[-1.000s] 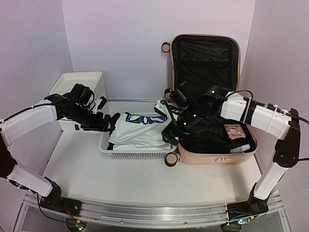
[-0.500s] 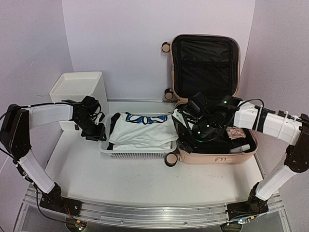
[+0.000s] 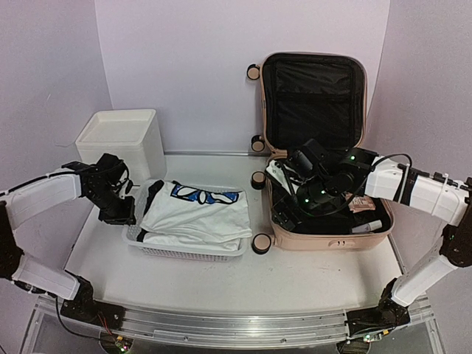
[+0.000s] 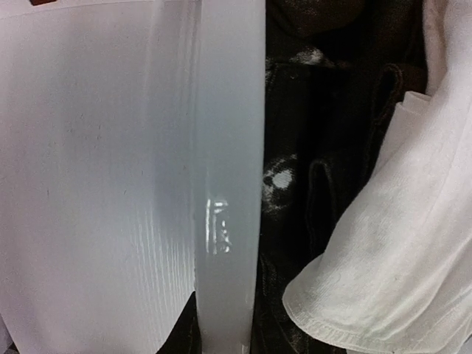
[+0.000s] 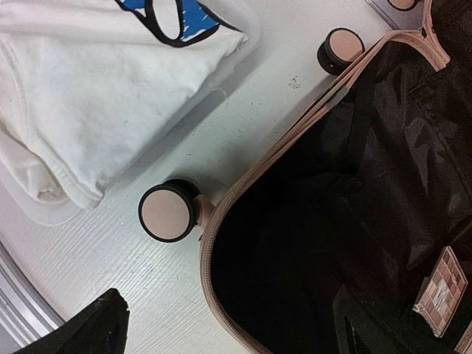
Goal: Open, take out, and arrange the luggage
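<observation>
The pale pink luggage point(image 3: 332, 240) lies open at the right, its lid point(image 3: 313, 88) standing upright with black lining. My right gripper point(image 3: 289, 206) hangs open over its left part. In the right wrist view the gripper point(image 5: 228, 332) straddles the zipper edge point(image 5: 221, 221) beside a caster wheel point(image 5: 166, 212), with nothing between the fingers. My left gripper point(image 3: 122, 214) is at the left end of the white mesh basket point(image 3: 184, 249). The left wrist view shows the gripper point(image 4: 221, 339) shut on the basket's rim point(image 4: 228, 147).
A folded white T-shirt point(image 3: 195, 217) with a blue print fills the basket, over a dark garment point(image 4: 310, 147). A white drawer unit point(image 3: 122, 140) stands behind my left arm. A makeup palette point(image 5: 442, 291) and dark items lie in the luggage.
My left gripper has shut on the basket's left rim, and the basket has slid left, away from the luggage. My right gripper has drawn back over the luggage, still open.
</observation>
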`<move>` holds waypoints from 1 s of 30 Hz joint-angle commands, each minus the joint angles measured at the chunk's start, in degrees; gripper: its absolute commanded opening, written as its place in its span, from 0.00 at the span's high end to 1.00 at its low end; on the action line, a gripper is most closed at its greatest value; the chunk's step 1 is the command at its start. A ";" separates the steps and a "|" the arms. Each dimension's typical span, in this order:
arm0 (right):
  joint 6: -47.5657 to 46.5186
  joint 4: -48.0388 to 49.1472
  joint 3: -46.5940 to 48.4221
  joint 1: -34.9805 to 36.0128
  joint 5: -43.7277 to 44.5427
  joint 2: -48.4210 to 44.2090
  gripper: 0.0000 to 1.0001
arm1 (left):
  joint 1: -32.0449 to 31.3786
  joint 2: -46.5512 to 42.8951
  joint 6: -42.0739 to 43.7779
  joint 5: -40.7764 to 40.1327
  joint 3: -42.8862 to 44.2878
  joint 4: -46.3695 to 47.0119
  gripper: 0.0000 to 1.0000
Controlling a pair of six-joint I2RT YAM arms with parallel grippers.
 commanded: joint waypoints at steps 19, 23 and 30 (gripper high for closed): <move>-1.13 5.64 -3.02 -0.18 -3.91 -2.28 0.02 | 8.45 -12.30 -8.11 -16.34 13.55 -28.48 0.38; -1.13 5.78 -4.13 -0.26 -3.51 -3.62 0.02 | 6.87 -14.05 -9.01 -7.12 17.08 -24.87 0.33; 0.86 6.08 -4.02 -1.00 -3.52 -4.19 0.02 | -22.07 3.84 -17.59 -7.90 27.40 -14.63 0.24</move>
